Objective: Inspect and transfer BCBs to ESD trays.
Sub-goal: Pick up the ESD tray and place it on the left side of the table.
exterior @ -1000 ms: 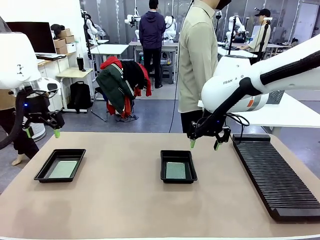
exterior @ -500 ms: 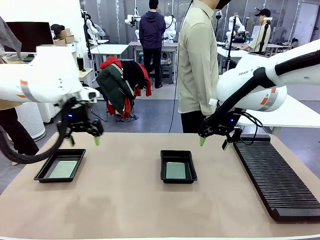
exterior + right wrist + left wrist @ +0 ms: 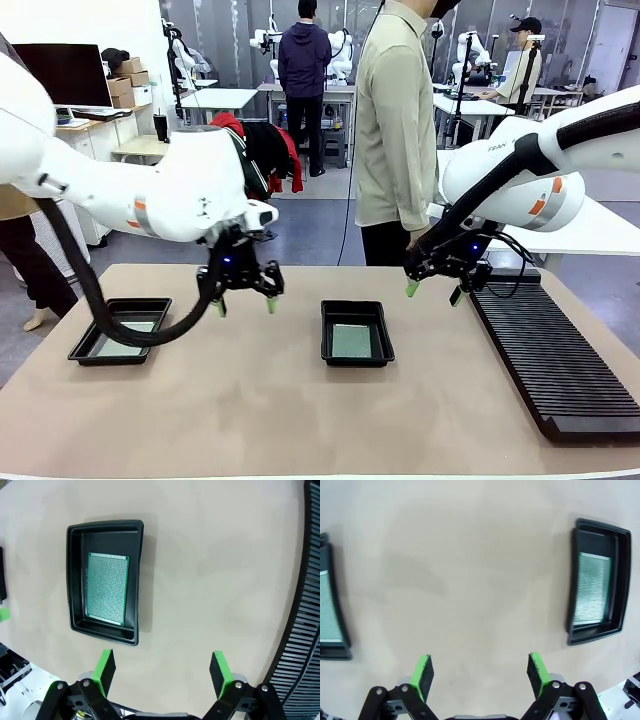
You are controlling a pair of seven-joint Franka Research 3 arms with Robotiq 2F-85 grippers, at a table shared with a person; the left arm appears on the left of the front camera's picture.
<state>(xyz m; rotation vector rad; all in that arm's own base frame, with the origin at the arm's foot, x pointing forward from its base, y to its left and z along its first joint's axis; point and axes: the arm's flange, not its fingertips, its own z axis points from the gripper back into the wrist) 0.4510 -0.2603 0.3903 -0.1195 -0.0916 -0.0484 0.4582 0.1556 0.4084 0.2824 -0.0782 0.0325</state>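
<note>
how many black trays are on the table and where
2. One ESD tray sits at the table's left side, partly behind the left arm's cable; the other ESD tray sits near the middle. Each holds a BCB: left, middle. The ribbed rack on the right isn't a tray.

I see a matt, smooth beige bench, two glossy black plastic trays, two green perforated circuit boards with a dull sheen, and a ribbed black plastic rack.

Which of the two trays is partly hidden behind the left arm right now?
The tray at the table's left edge; the left arm's cable crosses it. The middle tray sits fully exposed, its board showing.
</note>
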